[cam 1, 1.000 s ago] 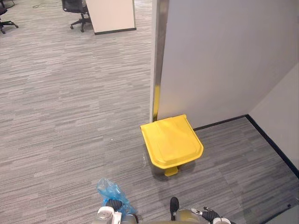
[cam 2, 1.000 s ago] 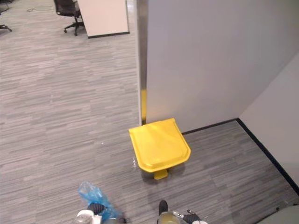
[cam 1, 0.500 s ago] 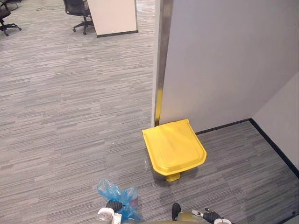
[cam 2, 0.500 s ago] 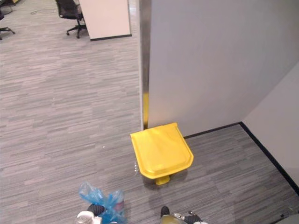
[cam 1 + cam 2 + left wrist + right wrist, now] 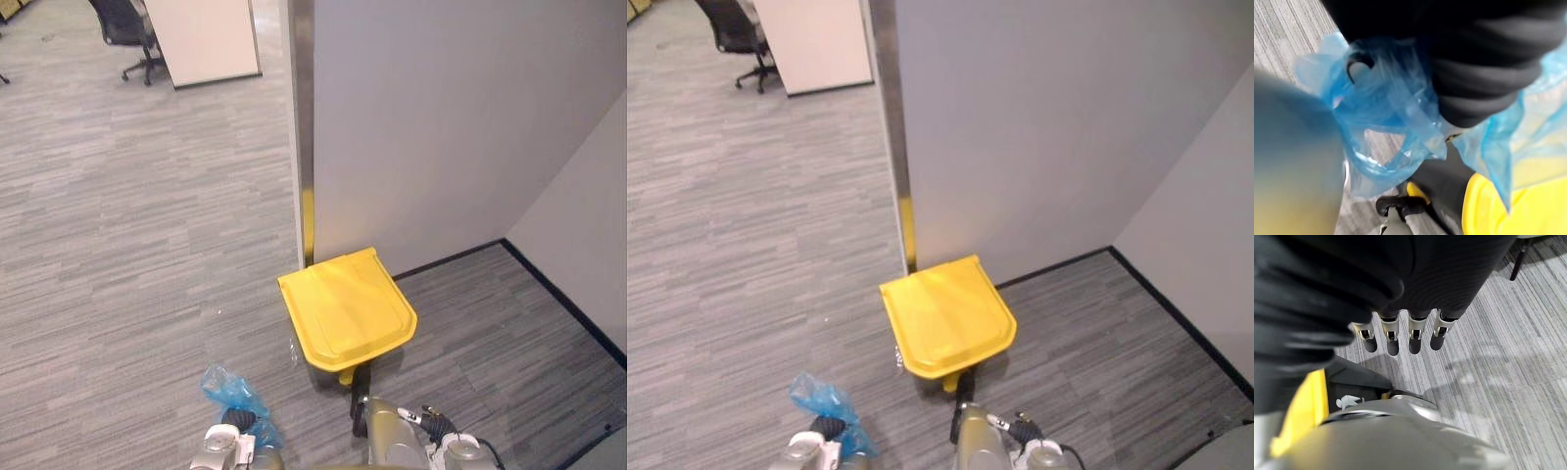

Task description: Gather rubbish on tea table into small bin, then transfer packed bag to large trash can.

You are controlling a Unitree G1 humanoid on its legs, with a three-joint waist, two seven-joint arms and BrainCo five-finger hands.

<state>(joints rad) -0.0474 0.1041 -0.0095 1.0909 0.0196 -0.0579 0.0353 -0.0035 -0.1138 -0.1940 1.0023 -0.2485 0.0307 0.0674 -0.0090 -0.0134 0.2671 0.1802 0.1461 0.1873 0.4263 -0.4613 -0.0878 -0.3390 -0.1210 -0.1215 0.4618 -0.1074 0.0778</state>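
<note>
- The whole view has swung a little since half a second ago, so the slide of the wall (image 5: pixel 441 127) and the chair (image 5: pixel 122 24) across the picture is the camera's doing; nothing on the floor has moved.
- About as much of the blue bag (image 5: pixel 232 390) shows above the left hand (image 5: pixel 236 420) as before: it is still a loose bunch.
- In the left wrist view the plastic is wrapped close round that hand. The bag plainly hangs from it, but I cannot tell how it is gripped.
- The yellow bin (image 5: pixel 345 308) stands against the wall, ahead and to the right of the bag, near but apart from it. Its lid is down, and its pedal (image 5: pixel 346 375) faces the robot.
- I judge this the last leg of the task: the lid must be raised before the bag can go in.
- The right hand (image 5: pixel 1449 269) hangs beside the bin, its fingers (image 5: pixel 1393 339) straight and holding nothing.
</note>
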